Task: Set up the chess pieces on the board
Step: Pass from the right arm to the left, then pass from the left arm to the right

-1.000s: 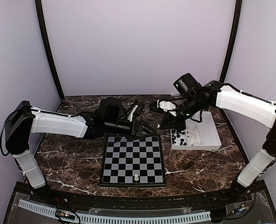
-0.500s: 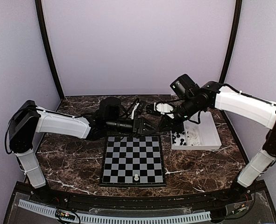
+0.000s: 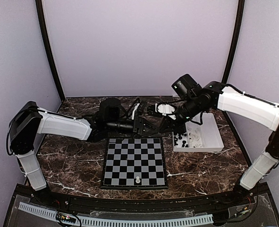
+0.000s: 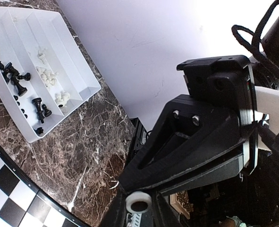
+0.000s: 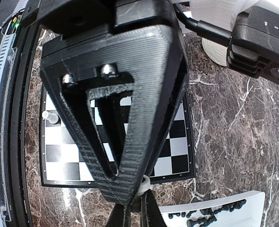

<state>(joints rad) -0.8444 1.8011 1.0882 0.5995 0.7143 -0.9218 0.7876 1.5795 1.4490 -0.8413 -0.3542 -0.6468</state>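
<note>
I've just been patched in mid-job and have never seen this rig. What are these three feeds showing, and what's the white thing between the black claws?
You are looking at two robot arms, a left arm and a right arm, bolted at the near edge of a marble table. The wide picture looks down from above and behind them. In it the left gripper and the right gripper meet tip to tip just beyond the far edge of the board.

The other two pictures come from a camera on each wrist. The big black finger filling each one seems to belong to the opposite arm.

The white thing is a small white chess piece, right where the tips meet. The right gripper holds it.

One white piece stands on the board's near row. The white tray on the right holds black pieces and white pieces.
</note>
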